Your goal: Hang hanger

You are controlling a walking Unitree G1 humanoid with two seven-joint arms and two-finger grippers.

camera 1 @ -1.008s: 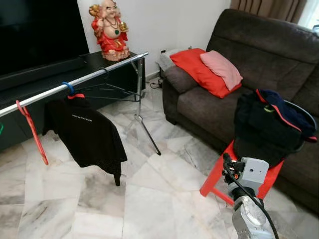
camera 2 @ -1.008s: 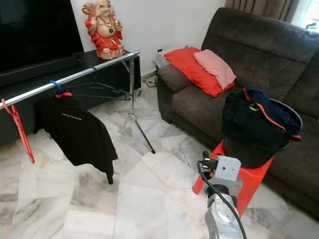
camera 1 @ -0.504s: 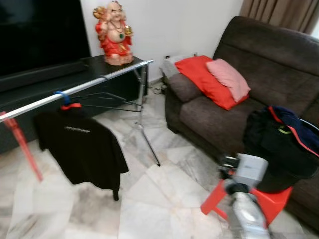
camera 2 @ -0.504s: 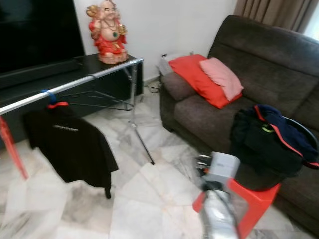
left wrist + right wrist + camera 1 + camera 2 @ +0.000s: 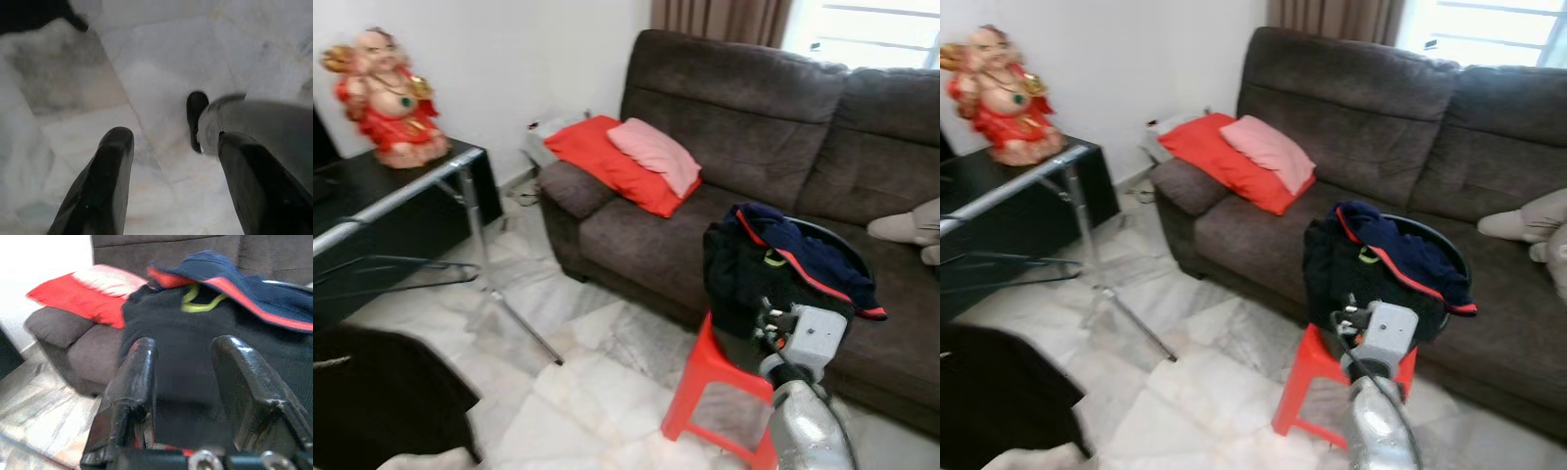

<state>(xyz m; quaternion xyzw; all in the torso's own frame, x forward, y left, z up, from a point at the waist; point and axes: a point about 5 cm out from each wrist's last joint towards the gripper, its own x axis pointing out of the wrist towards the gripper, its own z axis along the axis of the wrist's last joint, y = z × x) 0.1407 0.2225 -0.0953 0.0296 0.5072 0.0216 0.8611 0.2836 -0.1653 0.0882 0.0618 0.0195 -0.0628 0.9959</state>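
Note:
The silver clothes rail (image 5: 403,193) runs along the left, with thin black hangers (image 5: 406,266) hanging from it. A black shirt (image 5: 372,401) shows at the bottom left. On a red stool (image 5: 715,392) stands a black basket (image 5: 847,250) heaped with dark clothes (image 5: 773,259). My right gripper (image 5: 185,360) is open and empty, raised in front of that heap. My left gripper (image 5: 171,142) hangs open over the marble floor (image 5: 161,58), holding nothing.
A brown sofa (image 5: 754,117) fills the back, with a red cushion (image 5: 607,162) and a pink cushion (image 5: 656,157) on it. A red statue (image 5: 386,98) stands on the black cabinet (image 5: 411,211). The rack's leg (image 5: 514,323) slants across the marble floor.
The camera has swung to the right: the rail and shirt have slid to the left edge and the sofa and basket now sit in the middle. My right arm stays raised before the basket.

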